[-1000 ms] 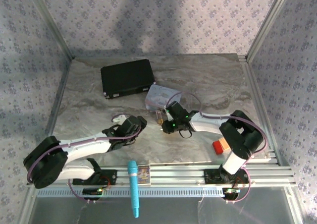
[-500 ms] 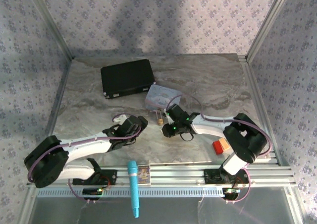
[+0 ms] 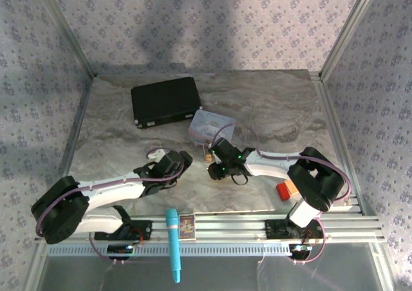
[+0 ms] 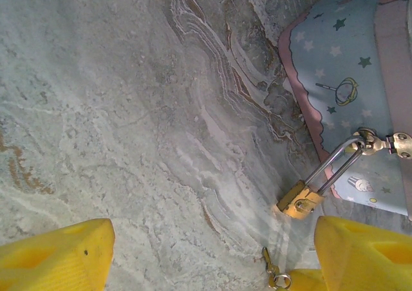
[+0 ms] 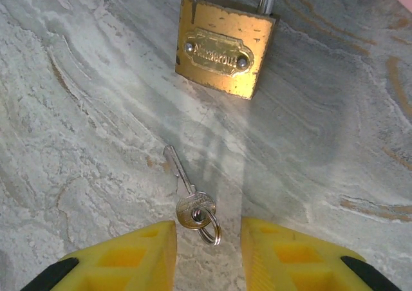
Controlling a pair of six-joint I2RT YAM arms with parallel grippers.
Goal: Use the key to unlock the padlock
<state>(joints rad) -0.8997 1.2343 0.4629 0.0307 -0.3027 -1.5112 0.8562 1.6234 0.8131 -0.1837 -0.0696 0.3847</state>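
Note:
The brass padlock point(image 5: 225, 53) lies flat on the marble tabletop, and its silvery shackle point(image 4: 335, 165) reaches back to the pale blue tin point(image 4: 341, 65). The small silvery key point(image 5: 187, 191) with its ring lies on the table just in front of the padlock. My right gripper point(image 5: 208, 230) is open by a narrow gap, its yellow fingers point(image 5: 122, 255) on either side of the key's head and not pinching it. My left gripper point(image 4: 209, 239) stands wide open just left of the padlock point(image 4: 299, 201) and key point(image 4: 269, 262), with nothing between its fingers. Seen from above, the padlock point(image 3: 208, 156) sits between the left gripper point(image 3: 185, 157) and the right gripper point(image 3: 215, 168).
A black case point(image 3: 165, 101) lies at the back left, and the pale blue tin point(image 3: 207, 123) sits behind the padlock. A red-and-orange block point(image 3: 286, 189) rests by the right arm's base. A blue cylinder point(image 3: 172, 243) and a small card box point(image 3: 187, 225) lie on the front rail.
My right gripper has slid a little toward the front left, away from the tin, and its jaws have parted slightly. The left arm has not moved.

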